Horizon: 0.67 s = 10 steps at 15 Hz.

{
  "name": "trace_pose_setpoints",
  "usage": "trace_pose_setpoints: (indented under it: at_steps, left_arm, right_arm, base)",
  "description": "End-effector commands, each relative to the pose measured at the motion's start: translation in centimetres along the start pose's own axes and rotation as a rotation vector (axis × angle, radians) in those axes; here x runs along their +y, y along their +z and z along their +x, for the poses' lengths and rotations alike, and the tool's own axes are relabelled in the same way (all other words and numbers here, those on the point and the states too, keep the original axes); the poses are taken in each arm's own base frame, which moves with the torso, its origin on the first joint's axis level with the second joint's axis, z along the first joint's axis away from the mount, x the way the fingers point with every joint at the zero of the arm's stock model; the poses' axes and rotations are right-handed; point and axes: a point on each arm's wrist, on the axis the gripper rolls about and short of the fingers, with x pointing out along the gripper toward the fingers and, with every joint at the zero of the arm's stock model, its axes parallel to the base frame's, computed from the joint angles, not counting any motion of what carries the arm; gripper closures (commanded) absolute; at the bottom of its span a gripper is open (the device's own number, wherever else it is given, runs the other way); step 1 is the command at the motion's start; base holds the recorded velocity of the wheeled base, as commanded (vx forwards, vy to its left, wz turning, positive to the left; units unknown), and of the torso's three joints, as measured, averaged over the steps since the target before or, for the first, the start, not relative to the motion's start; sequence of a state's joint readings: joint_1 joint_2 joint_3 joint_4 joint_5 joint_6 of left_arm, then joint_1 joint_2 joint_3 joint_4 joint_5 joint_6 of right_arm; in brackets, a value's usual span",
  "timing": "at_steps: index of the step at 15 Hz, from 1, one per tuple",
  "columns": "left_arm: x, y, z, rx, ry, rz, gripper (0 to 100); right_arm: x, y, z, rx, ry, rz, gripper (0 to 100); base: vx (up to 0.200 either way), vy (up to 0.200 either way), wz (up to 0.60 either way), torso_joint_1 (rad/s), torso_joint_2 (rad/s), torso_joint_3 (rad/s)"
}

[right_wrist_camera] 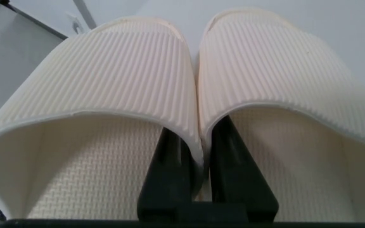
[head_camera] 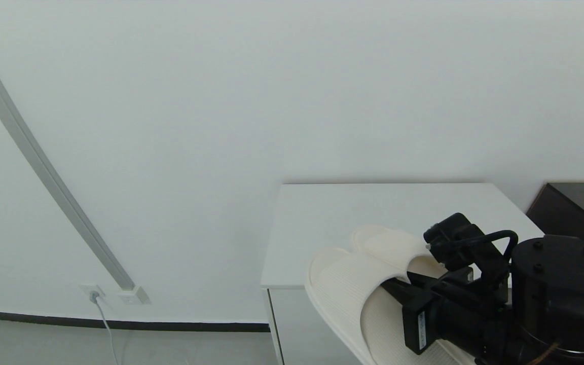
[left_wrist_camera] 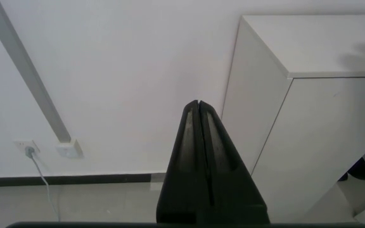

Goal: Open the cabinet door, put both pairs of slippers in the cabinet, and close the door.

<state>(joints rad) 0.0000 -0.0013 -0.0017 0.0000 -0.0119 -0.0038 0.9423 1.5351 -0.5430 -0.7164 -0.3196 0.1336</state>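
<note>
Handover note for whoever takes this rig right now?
Left claw: shut, empty, beside the cabinet.
Right claw: shut on one pair of slippers, a finger inside each, raised at the cabinet's front top edge.
Done: one pair picked up. Cannot tell if the door is open.
Left: put this pair in, then the second pair, close the door.

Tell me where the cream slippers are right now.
In the head view, the cream slippers are at lower right, clamped by the right gripper, at the front edge of the white cabinet.
</note>
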Motion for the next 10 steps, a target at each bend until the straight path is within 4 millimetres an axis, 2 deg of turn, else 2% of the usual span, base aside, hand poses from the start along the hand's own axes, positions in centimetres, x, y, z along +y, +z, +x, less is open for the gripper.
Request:
trace_pose_setpoints:
  at_steps: [1, 10]
  left_arm:
    - [0.0, 0.0, 0.01, 0.001, 0.0, -0.001, 100]
    - [0.0, 0.0, 0.01, 0.001, 0.0, -0.002, 100]
  right_arm:
    - [0.12, -0.2, 0.22, 0.008, 0.002, -0.003, 100]
    - [0.29, -0.42, 0.11, 0.014, 0.01, -0.006, 100]
  base:
    - [0.0, 0.0, 0.0, 0.0, 0.0, 0.0]
    - [-0.2, 0.0, 0.0, 0.002, 0.0, 0.003]
